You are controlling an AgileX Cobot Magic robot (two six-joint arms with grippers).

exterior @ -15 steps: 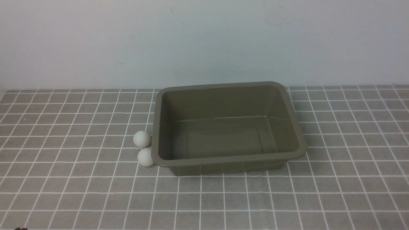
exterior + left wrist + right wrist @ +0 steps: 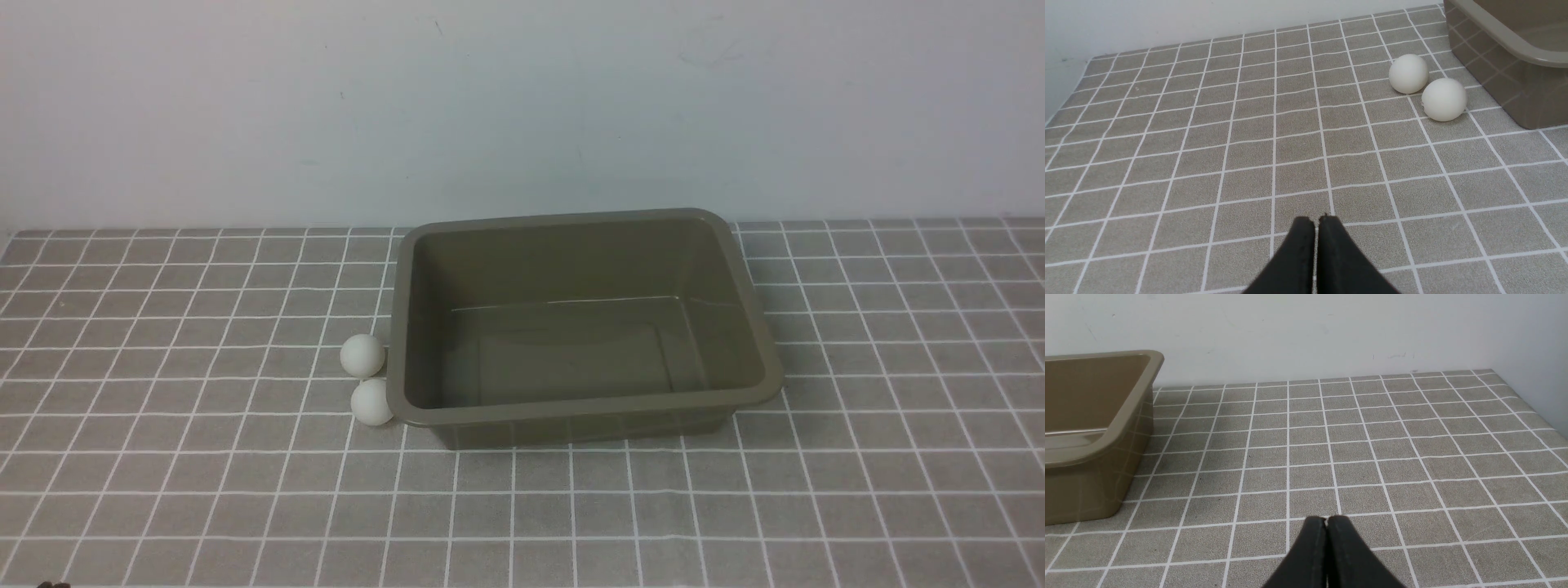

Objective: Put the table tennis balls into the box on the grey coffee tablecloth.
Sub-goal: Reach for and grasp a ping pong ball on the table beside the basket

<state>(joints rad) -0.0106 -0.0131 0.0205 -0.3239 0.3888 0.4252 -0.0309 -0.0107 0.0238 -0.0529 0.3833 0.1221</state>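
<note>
Two white table tennis balls lie touching each other on the grey coffee tablecloth [image 2: 163, 490], just off the box's left wall: one ball [image 2: 362, 355] farther back, one ball [image 2: 372, 402] nearer. The olive-brown box [image 2: 759, 335] stands mid-table with nothing inside. The left wrist view shows both balls [image 2: 1408, 73] [image 2: 1444, 99] beside the box [image 2: 1498, 81], well ahead of my left gripper [image 2: 1316, 220], whose black fingers are pressed together, shut and holding nothing. My right gripper [image 2: 1326, 520] is shut too, over bare cloth to the right of the box [image 2: 1098, 473]. Neither arm shows in the front view.
A pale wall [image 2: 522, 106] rises right behind the cloth's far edge. In the right wrist view a side wall [image 2: 1543, 355] borders the cloth on the right.
</note>
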